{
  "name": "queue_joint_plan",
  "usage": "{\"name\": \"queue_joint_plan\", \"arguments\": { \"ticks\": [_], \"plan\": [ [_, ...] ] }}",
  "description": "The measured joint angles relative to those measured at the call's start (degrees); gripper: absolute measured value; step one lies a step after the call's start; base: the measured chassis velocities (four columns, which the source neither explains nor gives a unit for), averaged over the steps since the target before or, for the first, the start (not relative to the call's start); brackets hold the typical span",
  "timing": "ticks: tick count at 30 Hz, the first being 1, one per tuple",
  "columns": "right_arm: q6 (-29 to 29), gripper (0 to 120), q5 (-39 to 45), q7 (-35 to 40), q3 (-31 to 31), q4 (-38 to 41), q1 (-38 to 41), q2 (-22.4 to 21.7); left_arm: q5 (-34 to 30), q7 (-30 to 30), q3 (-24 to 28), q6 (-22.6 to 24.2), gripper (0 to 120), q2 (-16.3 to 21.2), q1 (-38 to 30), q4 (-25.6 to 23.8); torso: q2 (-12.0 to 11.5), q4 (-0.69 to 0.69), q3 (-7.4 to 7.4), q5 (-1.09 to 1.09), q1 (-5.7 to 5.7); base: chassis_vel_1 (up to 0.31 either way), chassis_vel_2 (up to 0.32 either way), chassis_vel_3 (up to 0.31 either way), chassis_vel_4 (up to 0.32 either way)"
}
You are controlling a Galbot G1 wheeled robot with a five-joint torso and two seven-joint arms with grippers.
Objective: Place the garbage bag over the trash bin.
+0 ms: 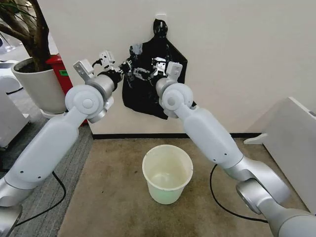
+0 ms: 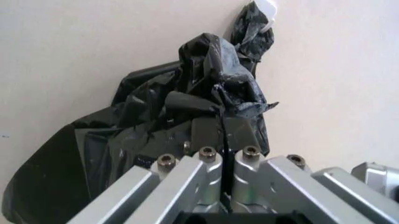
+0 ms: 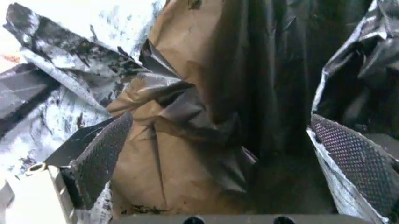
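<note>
Both grippers are up at the bag (image 1: pixel 150 74) hanging on the far wall: left gripper (image 2: pixel 223 133) pinches it shut, right gripper (image 3: pixel 218 154) spread around folds. Bin (image 1: pixel 168 174) stands near on carpet, plant pot (image 1: pixel 42 89) far left.

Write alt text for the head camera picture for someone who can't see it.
Both robot arms reach up to a crinkly black garbage bag hanging on a white wall; the left gripper is pinched shut on the plastic, and the right gripper is against the bag. A small cream trash bin stands bare on the carpet below.
</note>
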Motion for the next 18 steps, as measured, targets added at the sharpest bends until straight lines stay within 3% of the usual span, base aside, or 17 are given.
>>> {"name": "queue_joint_plan", "arguments": {
  "ticks": [14, 18],
  "plan": [
    [-4.0, 99, -9.1, -1.2, -1.1, -5.1, 1.8, 0.2, -0.1, 0.7, 0.0, 0.1, 0, 0.2, -0.4, 0.1, 0.0, 0.01, 0.0, 0.01, 0.0, 0.0, 0.0, 0.0, 0.0],
    [-5.2, 93, -10.7, -1.0, -1.2, -6.1, 2.0, -0.1, -0.1, 0.8, 0.0, 0.1, 0, 0.3, -0.4, 0.0, 0.0, 0.0, 0.0, 0.01, 0.0, 0.0, 0.0, 0.0, 0.0]
  ]
}}
